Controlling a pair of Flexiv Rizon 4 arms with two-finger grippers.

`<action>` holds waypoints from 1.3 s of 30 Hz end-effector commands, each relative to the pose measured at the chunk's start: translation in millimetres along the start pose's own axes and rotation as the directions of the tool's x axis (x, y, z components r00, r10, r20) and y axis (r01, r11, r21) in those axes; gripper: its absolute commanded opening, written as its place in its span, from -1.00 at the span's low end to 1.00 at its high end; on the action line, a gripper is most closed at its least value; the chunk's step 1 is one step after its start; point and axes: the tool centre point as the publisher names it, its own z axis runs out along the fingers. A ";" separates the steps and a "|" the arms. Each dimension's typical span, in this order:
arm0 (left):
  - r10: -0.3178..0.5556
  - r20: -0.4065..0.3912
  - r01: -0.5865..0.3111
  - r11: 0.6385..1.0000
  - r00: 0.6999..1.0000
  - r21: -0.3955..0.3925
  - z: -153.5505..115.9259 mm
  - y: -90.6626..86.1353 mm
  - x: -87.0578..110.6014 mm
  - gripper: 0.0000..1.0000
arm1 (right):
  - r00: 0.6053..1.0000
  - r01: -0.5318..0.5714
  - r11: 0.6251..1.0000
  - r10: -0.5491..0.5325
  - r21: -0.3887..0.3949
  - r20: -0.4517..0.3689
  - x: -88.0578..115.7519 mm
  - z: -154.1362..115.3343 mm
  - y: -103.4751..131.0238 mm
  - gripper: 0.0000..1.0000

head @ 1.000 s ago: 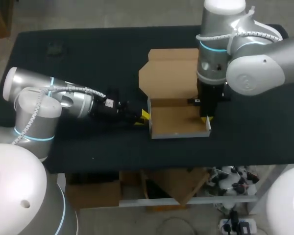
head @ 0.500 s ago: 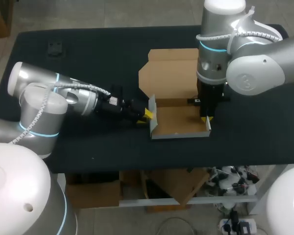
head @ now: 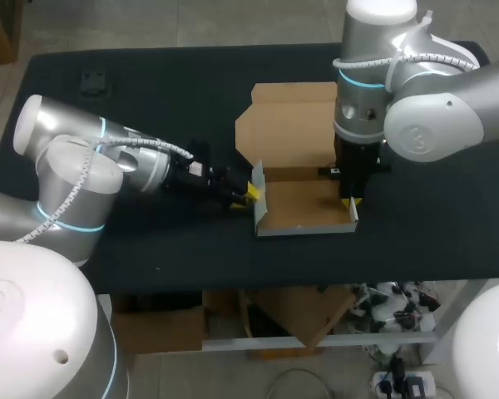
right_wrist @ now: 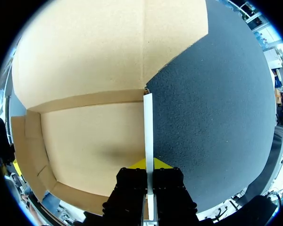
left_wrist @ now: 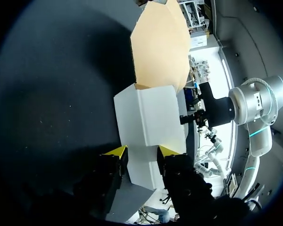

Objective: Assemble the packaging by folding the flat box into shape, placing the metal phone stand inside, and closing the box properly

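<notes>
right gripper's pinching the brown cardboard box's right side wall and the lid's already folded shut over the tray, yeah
Not quite. The right gripper does pinch the brown cardboard box's right side wall, but the lid is open, lying flat beyond the tray. The head view shows it.

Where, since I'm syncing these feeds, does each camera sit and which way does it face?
Head view: above and behind the robot, looking down on the table; left tool and right tool flank the box.
Left wrist view: on the left wrist, facing the box's white wall; own tool shows.
Right wrist view: on the right wrist, facing down the box's wall; own tool shows.
All share the box.
</notes>
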 end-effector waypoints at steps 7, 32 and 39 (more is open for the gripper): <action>0.011 0.092 -0.012 1.000 0.996 0.011 4.5 -1.9 7.3 -0.12 | 1.000 -0.001 1.000 0.001 0.001 0.001 1.0 0.6 0.0 -1.00; 0.008 0.224 -0.013 1.000 0.974 0.018 5.5 0.2 11.7 -0.03 | 1.000 -0.001 1.000 0.001 0.001 0.001 1.0 0.6 0.0 -1.00; 0.014 0.276 -0.017 1.000 0.961 0.010 6.8 0.7 13.4 0.14 | 1.000 -0.001 1.000 0.001 0.001 0.001 1.0 0.6 0.0 -1.00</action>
